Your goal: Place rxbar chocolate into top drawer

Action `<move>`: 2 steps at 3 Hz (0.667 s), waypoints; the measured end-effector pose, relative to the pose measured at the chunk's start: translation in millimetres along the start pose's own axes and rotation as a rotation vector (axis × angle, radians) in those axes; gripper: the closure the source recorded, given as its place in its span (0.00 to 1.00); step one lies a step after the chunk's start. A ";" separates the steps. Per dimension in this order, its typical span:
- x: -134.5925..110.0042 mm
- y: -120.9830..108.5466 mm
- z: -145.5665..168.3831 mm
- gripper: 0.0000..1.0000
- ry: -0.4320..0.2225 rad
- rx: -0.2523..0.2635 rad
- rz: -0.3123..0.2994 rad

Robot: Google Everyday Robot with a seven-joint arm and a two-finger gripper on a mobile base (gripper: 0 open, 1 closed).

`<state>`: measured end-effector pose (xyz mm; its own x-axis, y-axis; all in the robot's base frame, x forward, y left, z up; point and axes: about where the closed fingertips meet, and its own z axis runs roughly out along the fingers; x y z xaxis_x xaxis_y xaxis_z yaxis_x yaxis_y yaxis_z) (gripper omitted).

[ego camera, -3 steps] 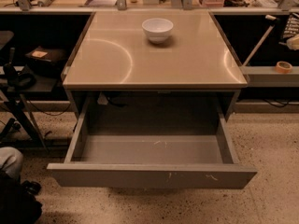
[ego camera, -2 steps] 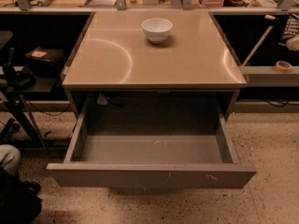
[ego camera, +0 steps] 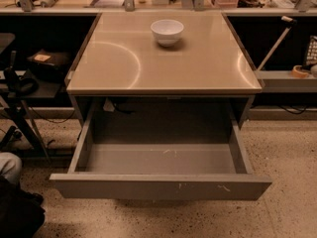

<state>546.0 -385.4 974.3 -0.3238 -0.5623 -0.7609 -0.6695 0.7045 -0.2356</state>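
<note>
The top drawer is pulled fully open below the tabletop. Its grey front panel shows small pale scratches, and its inside looks bare. The rxbar chocolate is partly in view at the right edge. A white bowl stands at the far middle of the table. The gripper is only just in view at the far right edge.
A person's knee and dark clothing are at the lower left. A dark stand with a black bag is at the left. A shelf with a tape roll and a leaning pole is at the right. Cluttered benches run along the back.
The person's knee at the lower left has shifted slightly. The drawer, bowl and table have not moved.
</note>
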 end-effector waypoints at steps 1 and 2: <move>17.5 71.1 -2.9 1.00 0.040 -0.115 -0.019; 46.4 137.1 30.3 1.00 0.094 -0.295 -0.029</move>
<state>459.5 -301.7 888.4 -0.3528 -0.6276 -0.6940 -0.8402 0.5389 -0.0602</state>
